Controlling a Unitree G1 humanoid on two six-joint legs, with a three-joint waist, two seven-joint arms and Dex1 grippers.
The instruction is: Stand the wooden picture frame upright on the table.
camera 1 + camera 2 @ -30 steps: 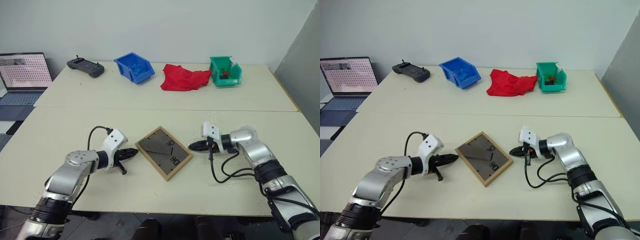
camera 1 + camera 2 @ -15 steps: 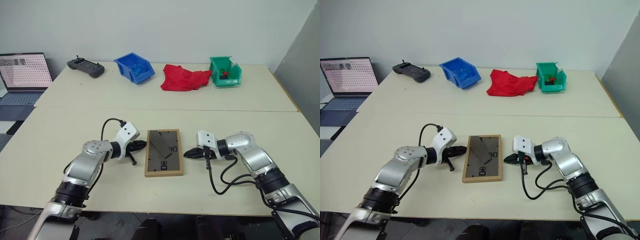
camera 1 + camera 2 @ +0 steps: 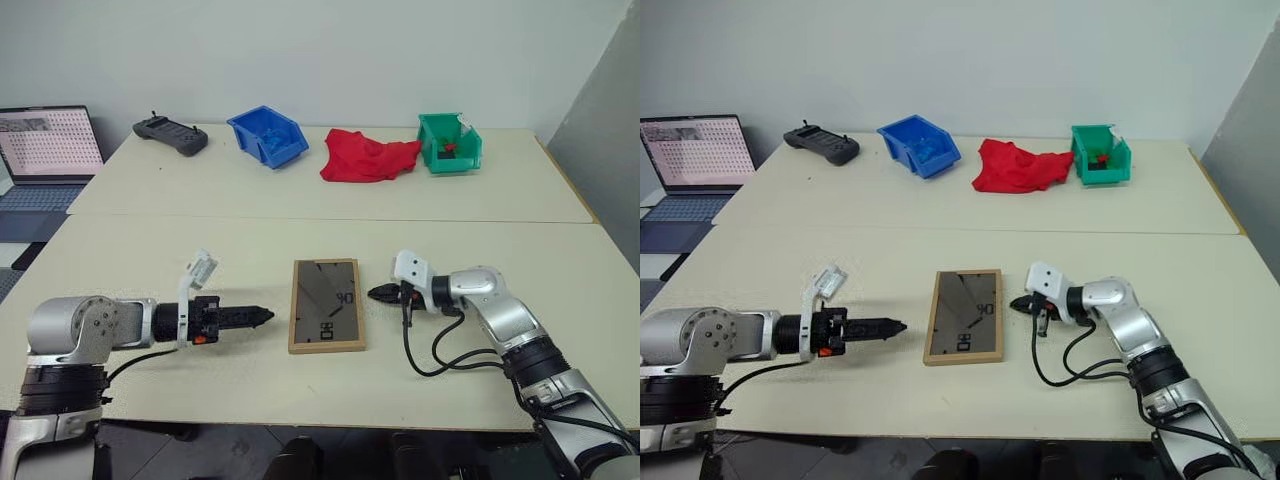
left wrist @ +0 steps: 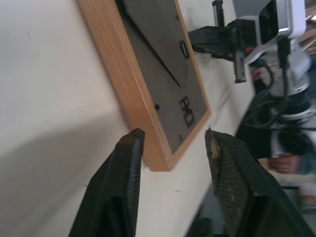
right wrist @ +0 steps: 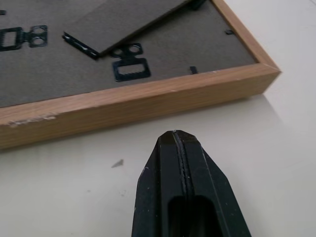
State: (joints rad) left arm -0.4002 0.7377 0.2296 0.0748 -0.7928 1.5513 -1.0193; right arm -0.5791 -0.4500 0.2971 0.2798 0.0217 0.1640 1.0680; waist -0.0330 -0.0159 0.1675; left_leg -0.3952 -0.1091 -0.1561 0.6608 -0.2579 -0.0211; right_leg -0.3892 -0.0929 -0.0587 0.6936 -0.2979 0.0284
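Light wood borders the wooden picture frame, which lies flat, dark back up, in the middle of the near cream worktop, so it is not yet standing. The left end effector points at its left edge, fingers apart, seemingly lined up to take that rim. The right end effector sits just beside the right edge, fingers pressed together, probably to brace or nudge it.

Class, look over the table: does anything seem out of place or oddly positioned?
Yes: the wooden picture frame lies flat, face down on the table, grey back and stand flap up, rather than standing. Farther back, a red cloth lies crumpled between the blue bin and green bin.
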